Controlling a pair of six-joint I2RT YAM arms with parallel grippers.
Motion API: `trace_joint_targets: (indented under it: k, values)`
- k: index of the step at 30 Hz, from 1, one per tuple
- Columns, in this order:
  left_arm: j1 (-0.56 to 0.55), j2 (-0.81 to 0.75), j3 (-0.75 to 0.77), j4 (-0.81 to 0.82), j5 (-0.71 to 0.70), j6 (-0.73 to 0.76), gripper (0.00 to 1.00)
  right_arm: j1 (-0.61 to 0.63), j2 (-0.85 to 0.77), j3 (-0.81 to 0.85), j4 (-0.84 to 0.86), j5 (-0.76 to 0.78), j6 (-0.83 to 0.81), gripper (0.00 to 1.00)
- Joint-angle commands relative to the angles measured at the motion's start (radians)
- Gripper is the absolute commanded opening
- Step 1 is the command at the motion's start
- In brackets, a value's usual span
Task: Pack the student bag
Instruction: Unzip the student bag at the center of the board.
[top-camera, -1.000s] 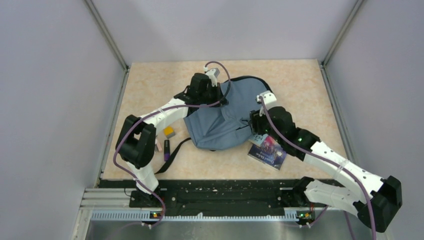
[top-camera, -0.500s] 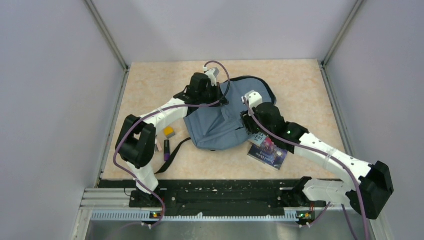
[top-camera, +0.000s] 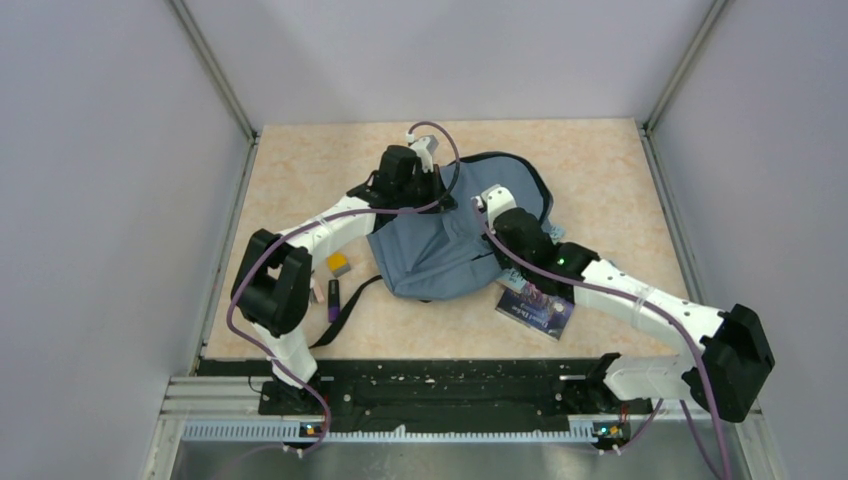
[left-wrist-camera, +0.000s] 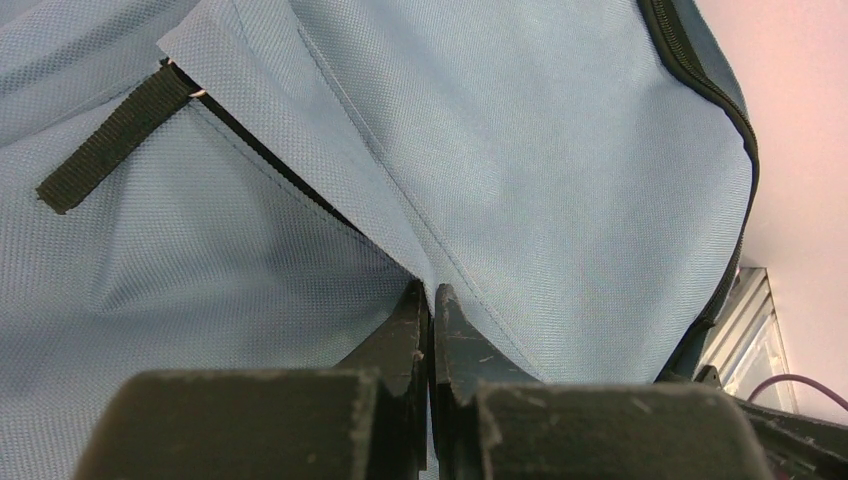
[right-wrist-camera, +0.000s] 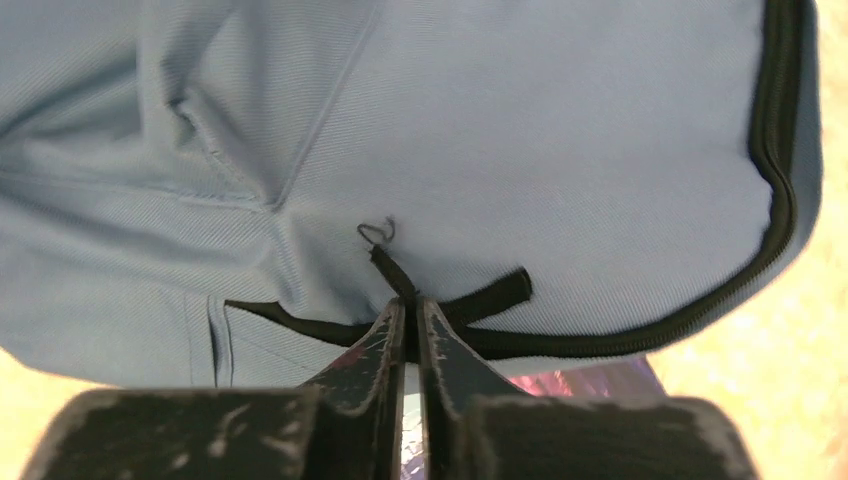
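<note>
The student bag (top-camera: 435, 250), grey-blue fabric with a black zipper (right-wrist-camera: 770, 180), lies flat in the middle of the table. At the bag's upper left my left gripper (left-wrist-camera: 432, 290) is shut on a raised fold of its fabric (left-wrist-camera: 520, 200). My right gripper (right-wrist-camera: 411, 303) is at the bag's right edge and is shut on a thin black pull tab (right-wrist-camera: 393, 270) by the zipper line. From above, the left gripper (top-camera: 428, 197) and right gripper (top-camera: 503, 252) are mostly hidden under their wrists.
A purple-covered book (top-camera: 535, 300) lies on the table just right of the bag, partly under my right wrist. Left of the bag are a yellow block (top-camera: 339, 264), a purple stick (top-camera: 333, 298) and a pink item (top-camera: 318, 290). A black strap (top-camera: 345, 310) trails toward the front.
My right arm has come down over the bag's right edge, and its jaws have gone from open to shut on the black tab. The left arm has not moved.
</note>
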Motion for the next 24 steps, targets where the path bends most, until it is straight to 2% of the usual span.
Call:
trace_joint_targets:
  k: [1, 5, 10, 16, 24]
  values:
    - [0.002, -0.003, -0.006, 0.074, 0.025, 0.009, 0.00, 0.017, -0.021, 0.056, -0.015, 0.221, 0.062, 0.00]
    - [0.002, 0.007, -0.002, 0.065, 0.000, 0.067, 0.00, -0.011, -0.077, 0.041, -0.027, 0.355, 0.135, 0.00]
    - [0.002, 0.012, -0.014, 0.065, -0.021, 0.124, 0.00, -0.121, -0.136, 0.008, -0.014, 0.299, 0.200, 0.00]
    - [0.003, 0.010, -0.049, 0.106, -0.006, 0.172, 0.00, -0.186, -0.142, -0.011, 0.045, 0.265, 0.232, 0.00]
    - [0.002, -0.006, -0.114, 0.219, 0.104, 0.284, 0.00, -0.269, -0.115, -0.006, 0.143, 0.192, 0.241, 0.00]
